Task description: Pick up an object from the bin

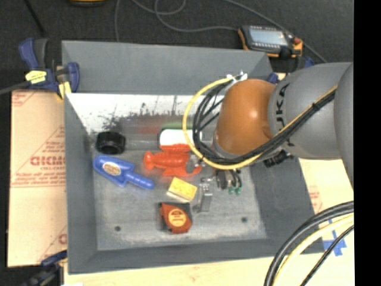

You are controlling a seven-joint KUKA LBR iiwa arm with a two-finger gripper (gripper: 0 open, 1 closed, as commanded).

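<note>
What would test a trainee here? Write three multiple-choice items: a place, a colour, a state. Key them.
1. The tape measure lies: A) toward the view's lower wall; B) on the rim; C) in the far-left corner.
2. The handled tool at left is: A) green; B) blue; C) white.
3. The black ring: A) sits on the tape measure; B) stands on the rim; C) lies free on the floor.
Key: A, it sits below the yellow block; B, its handle is blue; C, the gripper is well to its right.
</note>
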